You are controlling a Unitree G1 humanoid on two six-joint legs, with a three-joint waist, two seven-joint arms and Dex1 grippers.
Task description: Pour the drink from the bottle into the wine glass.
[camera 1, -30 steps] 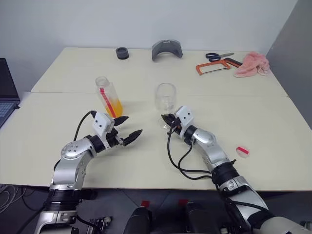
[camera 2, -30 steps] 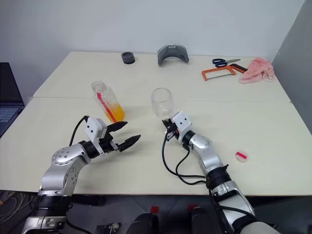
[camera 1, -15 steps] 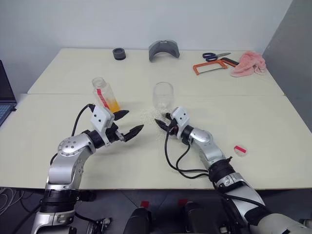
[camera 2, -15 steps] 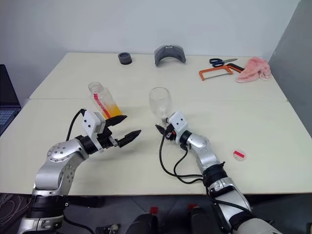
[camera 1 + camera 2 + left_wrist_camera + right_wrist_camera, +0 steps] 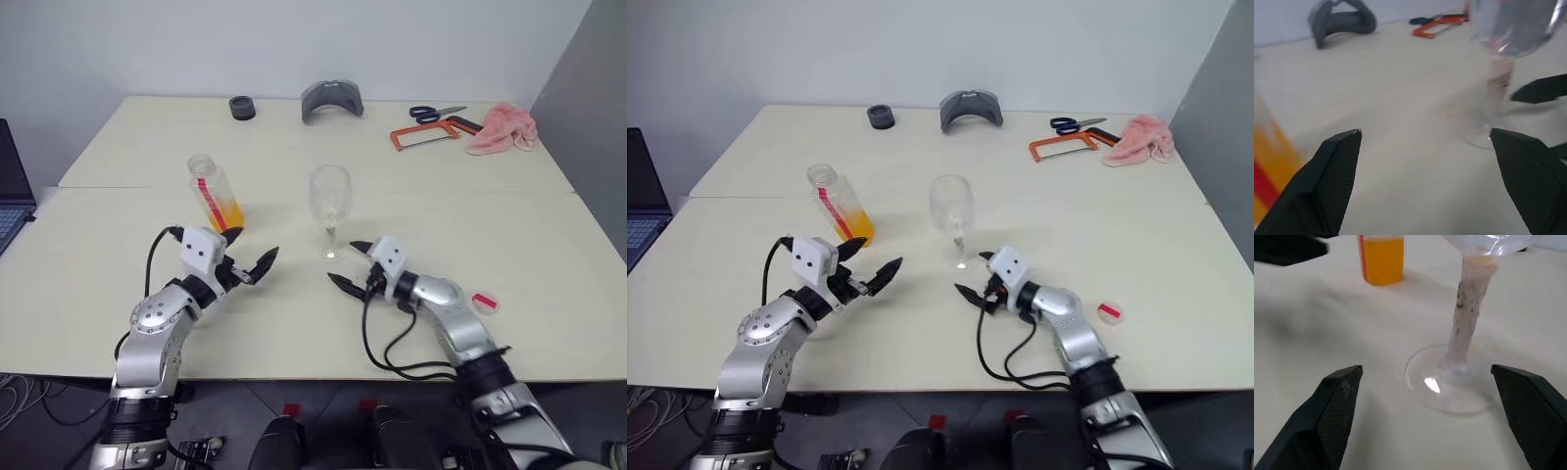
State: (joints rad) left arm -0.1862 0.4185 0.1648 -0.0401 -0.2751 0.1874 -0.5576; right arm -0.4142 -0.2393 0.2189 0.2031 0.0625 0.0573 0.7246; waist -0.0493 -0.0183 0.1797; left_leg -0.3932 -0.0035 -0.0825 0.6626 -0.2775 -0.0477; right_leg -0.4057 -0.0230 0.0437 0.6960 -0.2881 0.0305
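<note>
Black-fingered right gripper (image 5: pixel 350 264) spread wide, empty, just beside the foot of the clear stemmed wine glass (image 5: pixel 330 211) at table centre. Left gripper (image 5: pixel 247 254) also spread, near the uncapped clear plastic bottle of orange drink (image 5: pixel 217 193). Risk: either finger clips the stem or bottle and tips it.

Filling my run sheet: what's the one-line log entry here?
left gripper: open, empty | right gripper: open, near wine glass foot | bottle: uncapped, upright | wine glass: empty

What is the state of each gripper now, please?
Left gripper: open, holding nothing.
Right gripper: open, holding nothing, near the wine glass.
</note>
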